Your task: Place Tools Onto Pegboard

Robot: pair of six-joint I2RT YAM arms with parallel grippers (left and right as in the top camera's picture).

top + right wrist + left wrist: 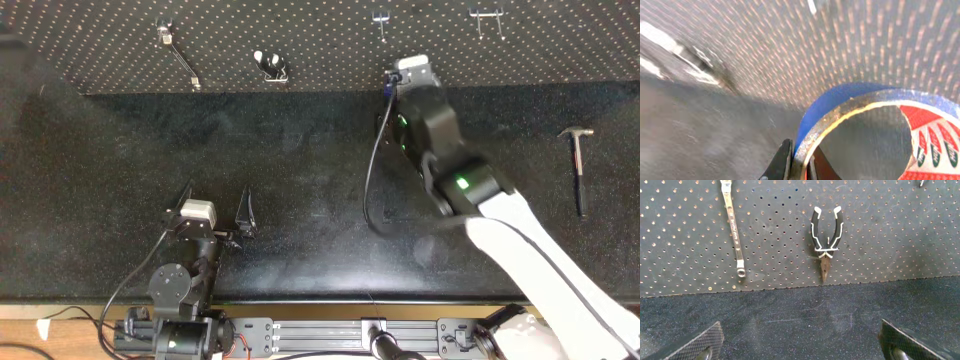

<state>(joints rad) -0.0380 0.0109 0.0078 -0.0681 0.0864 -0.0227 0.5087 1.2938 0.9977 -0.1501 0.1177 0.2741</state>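
Along the far edge of the counter [300, 200] stands the pegboard [320, 40], the biggest thing here. Reaching up from its base, the right arm has the right gripper [799, 165] at the foot of the board, fingers clenched on the wall of a tape roll [840, 99], one finger outside the ring and one inside. Low near its own base sits the left gripper [214, 208], well apart from the board, fingers spread wide and holding nothing. Far right on the counter lies the hammer [577, 165], head toward the board. On the board's left half the wrench [733, 225] and the pliers [826, 235] hang already. Two bare hooks [380, 22] sit upper right on the board, the nearer one just above the right gripper.

Risks, as I judge them:
- The grip is on the roll's thin edge only, so the roll could pivot or slip if it bumps something.
- A hook has to pass through the centre hole. If it is off line, the roll hits the hook or the board and may drop to the counter.
- The gap between roll and board is blurred in the right wrist view, so I cannot tell it.

Tape roll: blue outer wrap, worn pale rim, red and white printed core, wide open centre. It is likely a stiff ring that should hang fine once over a hook.
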